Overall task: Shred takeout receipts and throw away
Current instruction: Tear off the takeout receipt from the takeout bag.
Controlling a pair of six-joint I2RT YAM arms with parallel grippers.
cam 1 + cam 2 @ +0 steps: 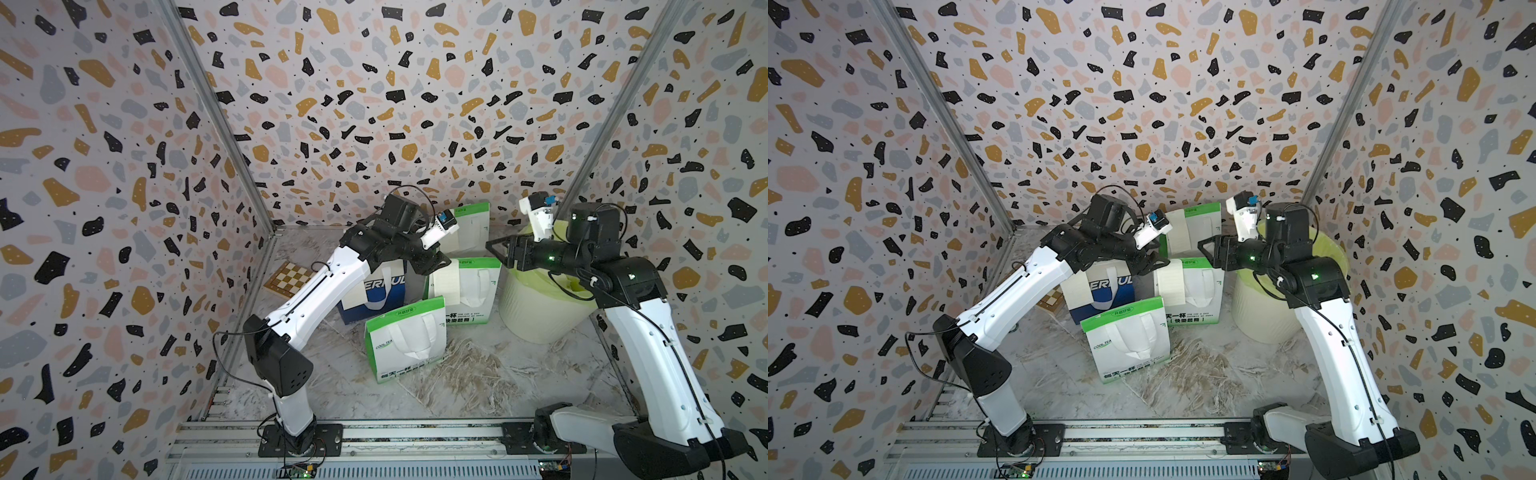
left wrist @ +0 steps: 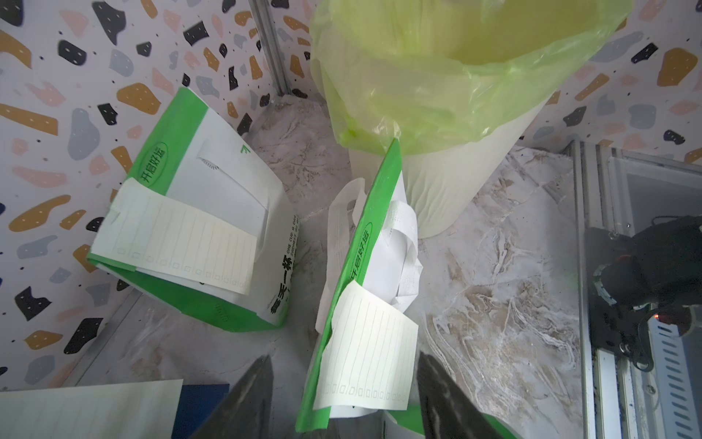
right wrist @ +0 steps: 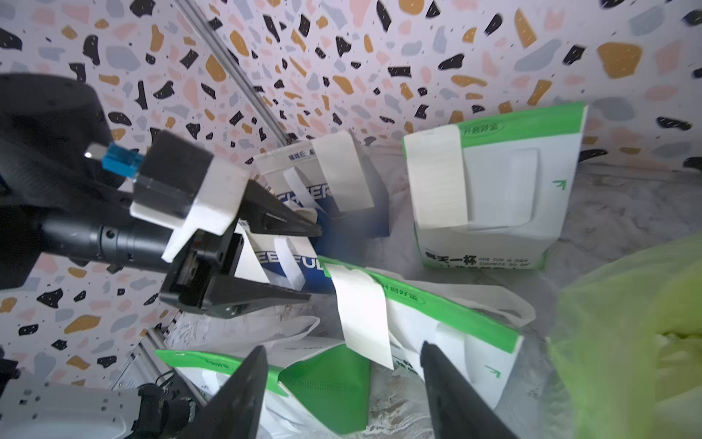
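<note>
A cream-white ruled paper receipt [image 2: 366, 346] hangs lengthwise down the green-and-white paper bag [image 2: 361, 243], just ahead of the left gripper [image 2: 343, 357], farther from the right gripper [image 3: 342, 346], both with jaws spread, holding nothing

Marble-patterned tabletop [image 1: 478, 374] carries three upright green-and-white bags [image 1: 405, 338] and two blue-and-white bags [image 1: 374, 295], clustered mid-surface. White bin [image 1: 536, 307] stands to their right. Small checkerboard [image 1: 289, 279] lies flat near the left wall.
</note>
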